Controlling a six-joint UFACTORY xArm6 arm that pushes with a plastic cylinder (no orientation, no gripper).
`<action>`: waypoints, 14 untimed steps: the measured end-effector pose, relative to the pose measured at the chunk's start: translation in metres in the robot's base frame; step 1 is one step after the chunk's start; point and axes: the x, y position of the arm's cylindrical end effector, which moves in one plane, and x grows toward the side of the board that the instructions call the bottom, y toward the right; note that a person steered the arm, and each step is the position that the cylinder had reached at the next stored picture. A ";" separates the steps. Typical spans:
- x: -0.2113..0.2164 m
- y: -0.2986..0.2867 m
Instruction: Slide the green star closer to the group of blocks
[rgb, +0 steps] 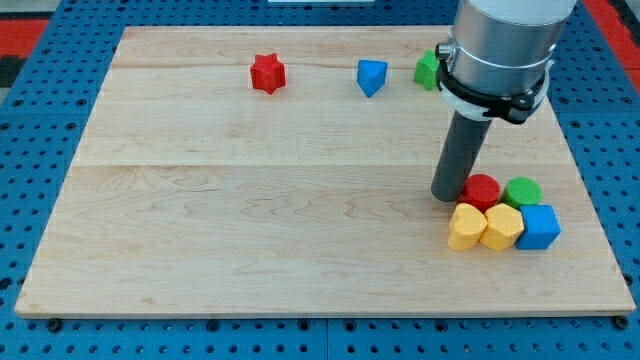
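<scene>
The green star (427, 71) lies near the view's top right, partly hidden behind the arm's grey body. The group of blocks sits at the lower right: a red cylinder (483, 190), a green cylinder (522, 192), a blue cube (539, 227) and two yellow blocks (466, 227) (502, 227). My tip (447, 195) stands on the board just left of the red cylinder, close to or touching it, well below the green star.
A red star (267, 73) and a blue block (371, 77) lie along the top of the wooden board (250, 200). The board rests on a blue perforated table (40, 110). The arm's grey body (500, 45) overhangs the top right.
</scene>
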 end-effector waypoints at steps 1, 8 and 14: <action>-0.017 -0.003; -0.218 0.010; -0.111 0.039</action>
